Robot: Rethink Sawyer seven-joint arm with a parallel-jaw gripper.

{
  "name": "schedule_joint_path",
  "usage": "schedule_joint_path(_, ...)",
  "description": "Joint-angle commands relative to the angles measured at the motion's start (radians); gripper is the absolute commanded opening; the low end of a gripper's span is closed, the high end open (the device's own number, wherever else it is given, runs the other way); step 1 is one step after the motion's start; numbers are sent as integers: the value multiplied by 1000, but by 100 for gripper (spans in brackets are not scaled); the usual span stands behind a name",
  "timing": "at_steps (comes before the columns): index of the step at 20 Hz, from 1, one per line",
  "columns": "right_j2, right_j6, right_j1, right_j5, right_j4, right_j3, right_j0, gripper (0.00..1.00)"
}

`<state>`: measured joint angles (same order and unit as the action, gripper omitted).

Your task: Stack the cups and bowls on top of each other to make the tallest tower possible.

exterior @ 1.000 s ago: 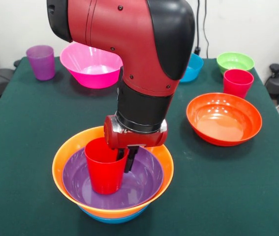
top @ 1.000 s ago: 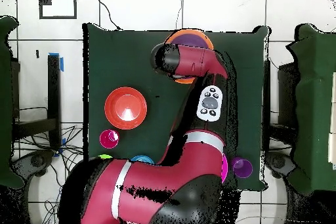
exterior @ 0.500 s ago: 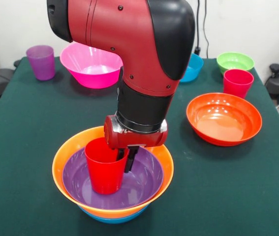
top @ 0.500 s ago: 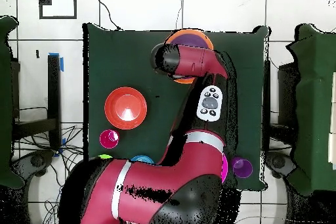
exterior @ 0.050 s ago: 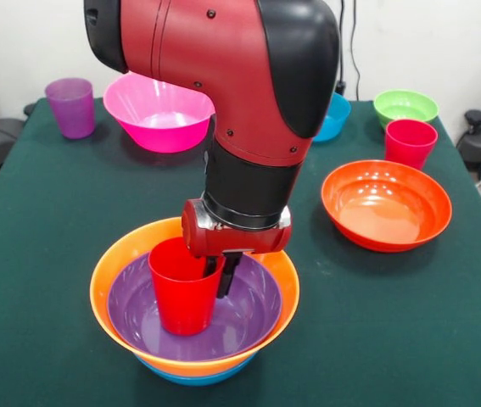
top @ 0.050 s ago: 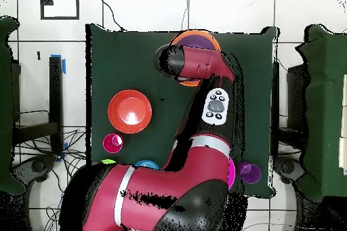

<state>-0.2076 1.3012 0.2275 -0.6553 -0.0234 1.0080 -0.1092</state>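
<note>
The opaque red plastic cup (exterior @ 0.050 s ago: 183, 288) is gripped at its rim by the fingers (exterior @ 0.050 s ago: 226, 275), standing in the nested purple bowl (exterior @ 0.050 s ago: 248, 326).

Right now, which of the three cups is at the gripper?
The red cup standing upright in the purple bowl, with the gripper at its rim. The other red cup and the purple cup stand apart on the table, away from the arm.

The small red plastic cup (exterior @ 0.050 s ago: 182, 287) stands in the big purple plastic bowl (exterior @ 0.050 s ago: 248, 320) (nested in the orange plastic bowl (exterior @ 0.050 s ago: 121, 254)), near the worktop's (exterior @ 0.050 s ago: 53, 220) front edge.
</note>
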Motion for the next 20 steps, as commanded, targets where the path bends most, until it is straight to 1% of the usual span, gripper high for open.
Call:
schedule_joint_path(1, 115, -14, -40, -34, 65, -13, 21, 0)
schedule_joint_path(14, 116, -16, -46, -41, 63, -24, 20, 0)
schedule_joint_path(20, 105, 12, -57, -47, 57, -44, 34, 0)
